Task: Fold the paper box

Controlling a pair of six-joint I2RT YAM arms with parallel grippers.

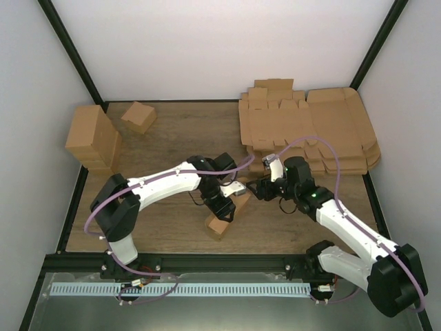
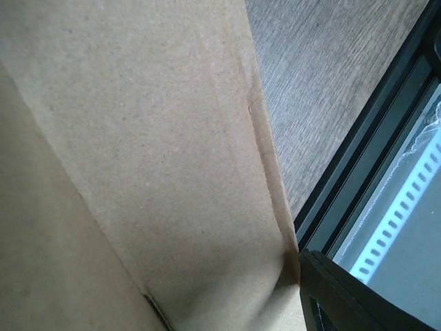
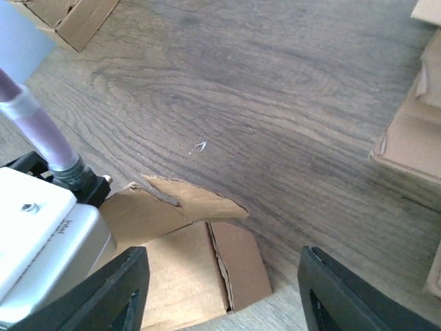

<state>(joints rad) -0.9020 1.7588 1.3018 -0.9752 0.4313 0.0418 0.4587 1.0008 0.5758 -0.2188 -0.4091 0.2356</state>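
The paper box (image 1: 220, 222) is a small brown carton lying tilted on the wooden table near the middle front. My left gripper (image 1: 226, 205) is shut on its upper side. In the left wrist view its cardboard (image 2: 172, 138) fills the picture and presses against the one finger (image 2: 344, 296) that shows; the other finger is hidden. My right gripper (image 1: 260, 189) hovers just right of the carton, open. In the right wrist view the gripper (image 3: 224, 289) frames the carton's end (image 3: 207, 255), where a pointed flap sticks out and a side flap lies folded in; neither finger touches it.
A stack of large flat cardboard sheets (image 1: 310, 131) lies at the back right, its edge showing in the right wrist view (image 3: 413, 131). A tall brown block (image 1: 93, 138) and a small folded carton (image 1: 139, 116) stand at the back left. The black table rail (image 2: 365, 152) runs close by.
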